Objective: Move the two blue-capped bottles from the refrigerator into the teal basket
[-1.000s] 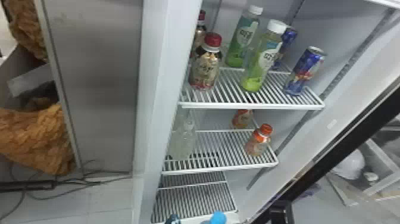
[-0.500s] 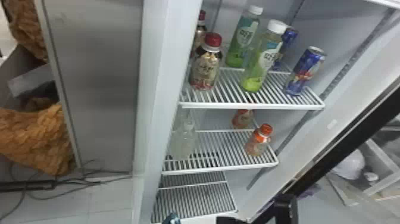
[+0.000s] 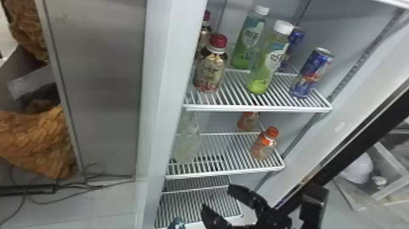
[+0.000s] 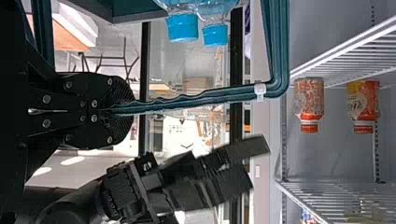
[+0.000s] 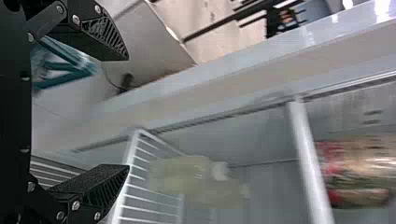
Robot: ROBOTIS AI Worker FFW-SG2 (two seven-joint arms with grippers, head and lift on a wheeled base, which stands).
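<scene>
Teal plastic makes up the basket, and the left pincer has its fingers pressed together over the rim. Gripping at the edge probably serves to leave the mouth free for loading. One blue-capped bottle and the other blue-capped bottle are beside each other within the basket, caps up; their bases are hidden. Standing them like that looks sensible: they take little room and can lean on each other or the wall if the basket sways.

The refrigerator lies just beyond the rim, so the basket seems to be kept near the opening to make each carry short. The right pincer is low at the near right, before the lower shelves, with its fingers spread and nothing between them. That spread suits having let go, and with both bottles in the basket I judge the loading done.

On the upper shelf stand a red-capped bottle to the left and a blue can to the right; an orange-capped bottle is on the shelf below. None is called for, so the right arm should draw clear of them while the left keeps the basket level
</scene>
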